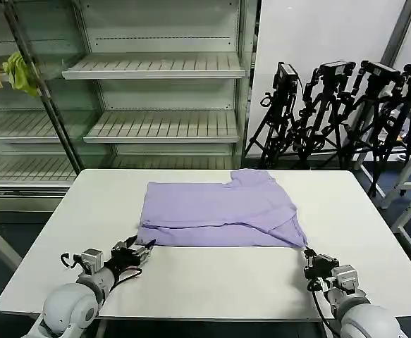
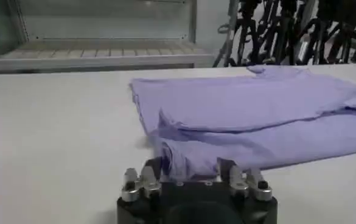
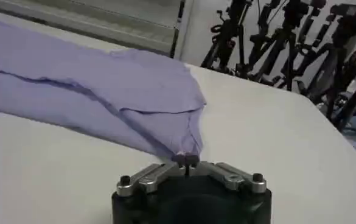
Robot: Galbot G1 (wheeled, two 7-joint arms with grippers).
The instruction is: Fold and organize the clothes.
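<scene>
Lift evenly: left tool [image 2: 195,172] seemingly open around T-shirt [image 1: 219,210] near-left corner, right tool [image 3: 185,161] pinched shut on its near-right corner.

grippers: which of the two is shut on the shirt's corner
The right gripper, pinched closed on the near right corner of the lavender T-shirt. The left gripper is open, its fingers straddling the near left corner.

Right claw [image 3: 185,161] pinched on lavender T-shirt [image 3: 104,91] corner, white table [image 3: 275,140], black tripods [image 3: 287,36] behind
</scene>
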